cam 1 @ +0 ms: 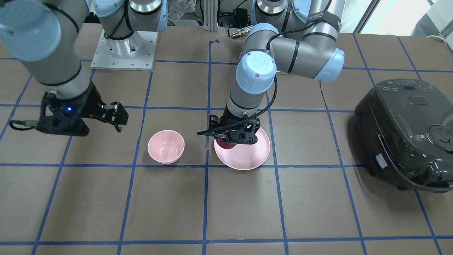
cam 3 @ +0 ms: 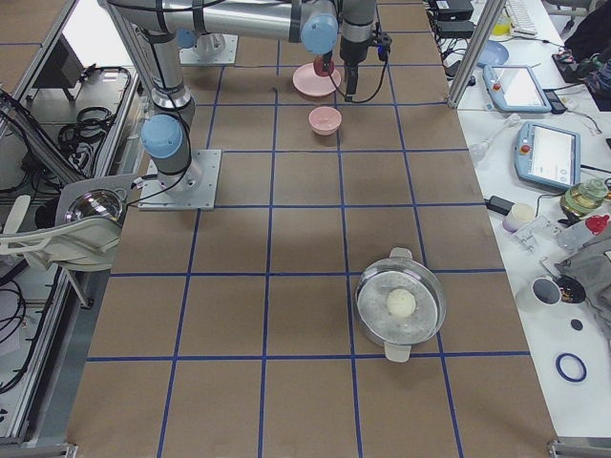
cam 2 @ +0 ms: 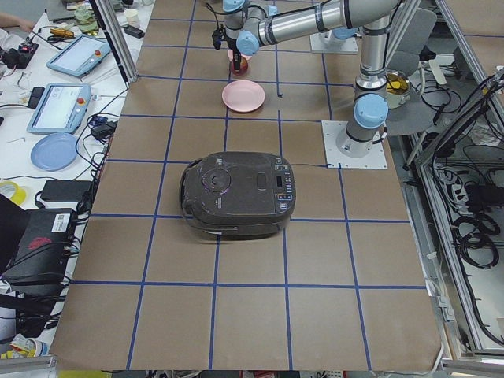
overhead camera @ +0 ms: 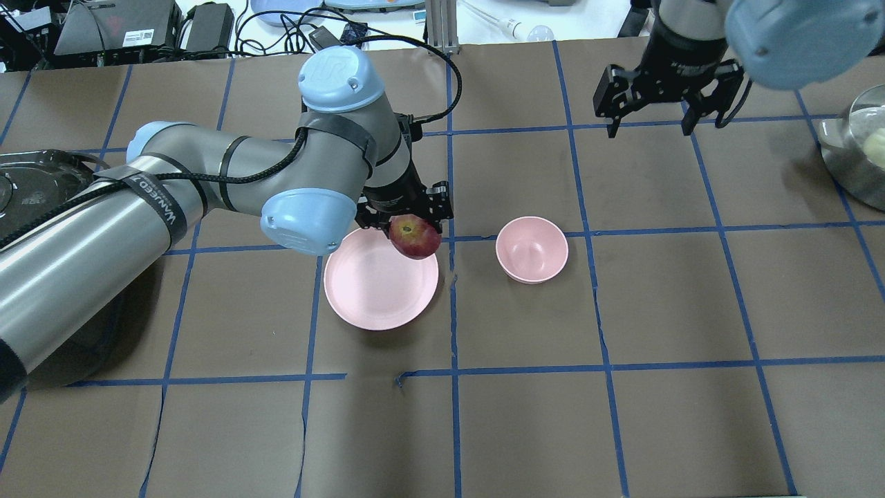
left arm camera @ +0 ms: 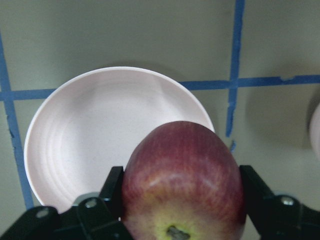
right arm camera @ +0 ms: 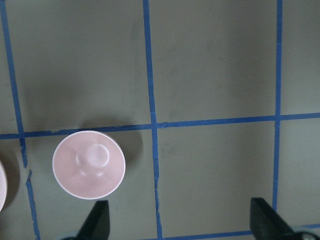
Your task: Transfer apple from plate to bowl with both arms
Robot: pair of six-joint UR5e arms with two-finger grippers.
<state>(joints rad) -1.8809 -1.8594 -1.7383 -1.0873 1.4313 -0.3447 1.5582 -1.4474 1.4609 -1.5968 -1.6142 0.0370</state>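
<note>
My left gripper (overhead camera: pixel 413 223) is shut on the red apple (overhead camera: pixel 415 238) and holds it in the air above the right rim of the pale pink plate (overhead camera: pixel 377 290). In the left wrist view the apple (left arm camera: pixel 182 175) sits between both fingers, stem dip towards the camera, with the plate (left arm camera: pixel 85 140) below and bare. The small pink bowl (overhead camera: pixel 532 249) stands empty just right of the plate. My right gripper (overhead camera: pixel 650 130) is open and empty, raised beyond the bowl; the bowl (right arm camera: pixel 88 164) shows at the left in its wrist view.
A black rice cooker (cam 1: pixel 407 131) stands at the table end on my left. A steel pot (cam 3: pixel 399 303) with a pale round item inside stands at the far right end. Blue tape lines grid the brown table top.
</note>
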